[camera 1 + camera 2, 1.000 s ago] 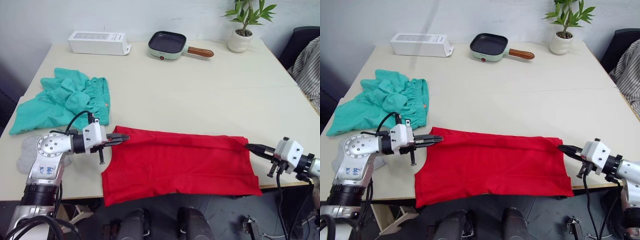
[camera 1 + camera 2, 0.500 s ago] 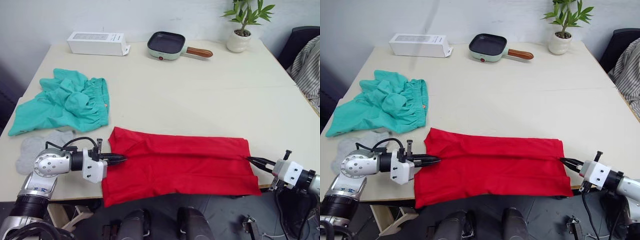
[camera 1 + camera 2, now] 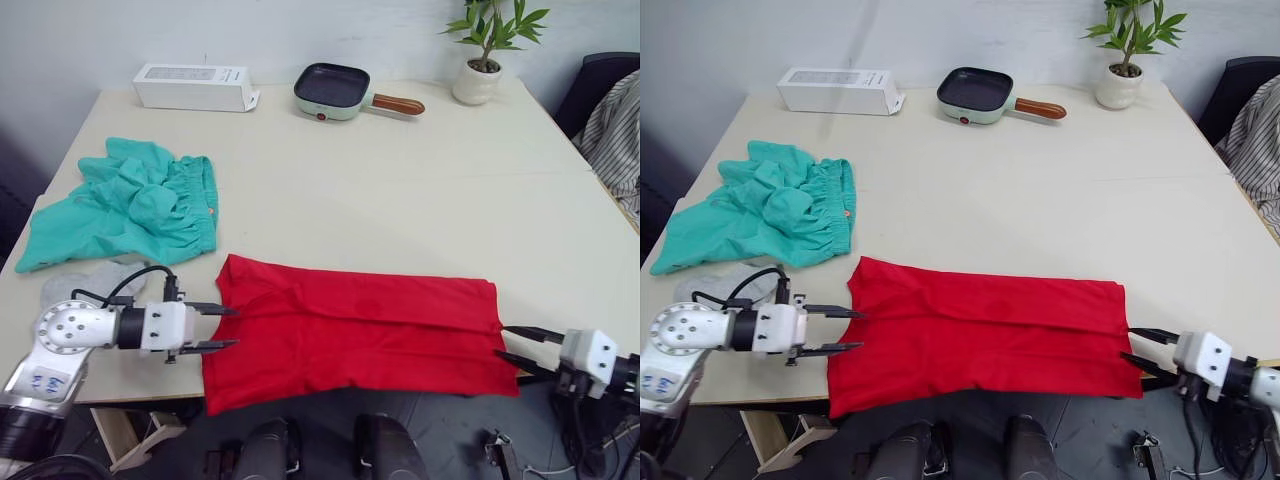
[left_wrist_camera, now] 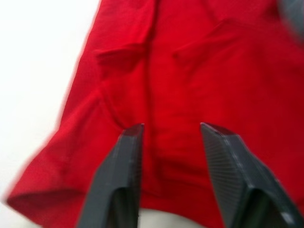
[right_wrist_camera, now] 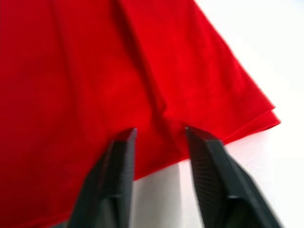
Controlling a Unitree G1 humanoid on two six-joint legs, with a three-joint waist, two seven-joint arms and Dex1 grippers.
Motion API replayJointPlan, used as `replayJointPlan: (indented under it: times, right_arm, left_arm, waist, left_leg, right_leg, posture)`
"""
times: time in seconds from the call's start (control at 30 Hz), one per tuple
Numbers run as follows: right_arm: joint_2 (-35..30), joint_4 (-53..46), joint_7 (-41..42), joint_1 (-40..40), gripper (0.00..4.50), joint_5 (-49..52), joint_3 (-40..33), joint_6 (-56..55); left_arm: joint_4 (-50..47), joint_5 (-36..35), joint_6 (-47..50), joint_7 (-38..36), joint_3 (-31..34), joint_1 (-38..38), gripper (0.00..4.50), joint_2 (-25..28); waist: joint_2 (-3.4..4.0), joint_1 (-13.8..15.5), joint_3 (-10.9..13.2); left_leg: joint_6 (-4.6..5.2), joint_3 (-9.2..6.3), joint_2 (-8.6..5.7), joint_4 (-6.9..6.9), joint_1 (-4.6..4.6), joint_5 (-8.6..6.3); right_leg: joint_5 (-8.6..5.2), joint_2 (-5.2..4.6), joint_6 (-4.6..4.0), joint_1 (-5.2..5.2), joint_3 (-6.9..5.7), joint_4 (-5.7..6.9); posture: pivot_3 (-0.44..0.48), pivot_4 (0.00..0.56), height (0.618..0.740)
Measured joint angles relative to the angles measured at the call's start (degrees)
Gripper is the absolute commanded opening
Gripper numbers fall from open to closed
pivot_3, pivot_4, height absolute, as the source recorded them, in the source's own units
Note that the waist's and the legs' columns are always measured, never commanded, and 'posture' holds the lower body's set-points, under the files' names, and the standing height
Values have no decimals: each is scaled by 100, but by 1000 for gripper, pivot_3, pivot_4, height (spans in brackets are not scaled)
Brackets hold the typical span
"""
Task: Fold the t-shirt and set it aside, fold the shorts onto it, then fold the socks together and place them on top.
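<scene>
The red t-shirt (image 3: 360,330) lies folded lengthwise into a long band at the table's near edge, its front left corner hanging over the edge. My left gripper (image 3: 232,327) stands open at the shirt's left end, its fingers (image 4: 126,156) above the cloth with nothing held. At the shirt's right end my right gripper (image 3: 503,341) is open too, the red fabric (image 5: 71,95) lying just past its fingertips (image 5: 121,156). The teal-green shorts (image 3: 130,205) sit crumpled at the left. The grey socks (image 3: 95,277) lie in front of them, partly behind my left arm.
A white box (image 3: 195,85), a small green pan with a wooden handle (image 3: 335,90) and a potted plant (image 3: 480,60) stand along the far edge. A dark chair with striped cloth (image 3: 612,110) is off the right side. Bare tabletop (image 3: 400,190) stretches across the middle.
Both grippers have opened and let go of the shirt's ends, and drawn slightly outward. The shirt has settled flat on the table.
</scene>
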Motion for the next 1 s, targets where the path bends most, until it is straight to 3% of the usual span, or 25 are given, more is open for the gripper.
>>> replayJointPlan:
  times: [0.03, 0.13, 0.27, 0.4, 0.47, 0.77, 1.0]
  right_arm:
    - [-116, -118, 24, 68, 3120, 138, -86, 336]
    - [-404, -537, 51, 120, 3009, 690, -445, 1583]
    - [-362, -1340, -71, -190, 1906, 1230, -451, 2800]
    - [86, -2120, -276, -608, 586, 1140, 46, 3188]
    - [430, -2253, -420, -877, 13, 877, 427, 3193]
    - [1508, -1986, -1063, -1613, 13, -437, 1599, 2797]
    - [1761, -1534, -1492, -1703, 13, -794, 1711, 2589]
  left_arm:
    - [-111, -293, 482, -28, 129, 57, 2363, 98]
    - [-239, -1205, 1890, 15, 581, -117, 2177, 234]
    - [-28, -1438, 2643, 579, 612, -1104, 1237, -431]
    - [381, -806, 2634, 959, 72, -1815, 40, -1147]
    - [674, -302, 2421, 1142, -279, -2099, 0, -1539]
    - [1986, 1179, 1108, 1188, -1213, -2489, 0, -2418]
    - [1788, 1173, 980, 599, -1259, -2248, 0, -2355]
  waist:
    - [1, 0, 0]
    - [1, 8, 1]
    - [5, 70, -1]
    - [3, 151, -1]
    - [1, 161, -2]
    - [-2, 155, -3]
    - [-3, 121, -4]
  left_leg:
    - [0, 0, 0, 0, -1, 0]
    - [-1, -13, 1, 1, 0, 1]
    - [-8, -18, -1, 1, -4, 5]
    - [4, -1, -2, 1, -8, 15]
    - [17, 12, -5, 4, -9, 20]
    - [34, 18, -8, 24, -17, 13]
    - [34, 18, -4, 26, -13, 12]
  right_leg:
    - [-1, -1, -1, 0, 1, 0]
    - [-2, -2, -4, 4, -3, -2]
    - [-2, 1, -5, 3, -9, 0]
    - [-2, 16, -5, -5, -21, 4]
    - [1, 21, -1, -9, -41, 3]
    - [6, 9, 9, -14, -40, 7]
    - [6, 7, 8, -12, -36, 8]
  posture:
    - [0, 150, 740]
    - [0, 150, 740]
    - [0, 150, 740]
    - [0, 150, 740]
    - [0, 150, 740]
    - [0, 150, 740]
    - [0, 150, 740]
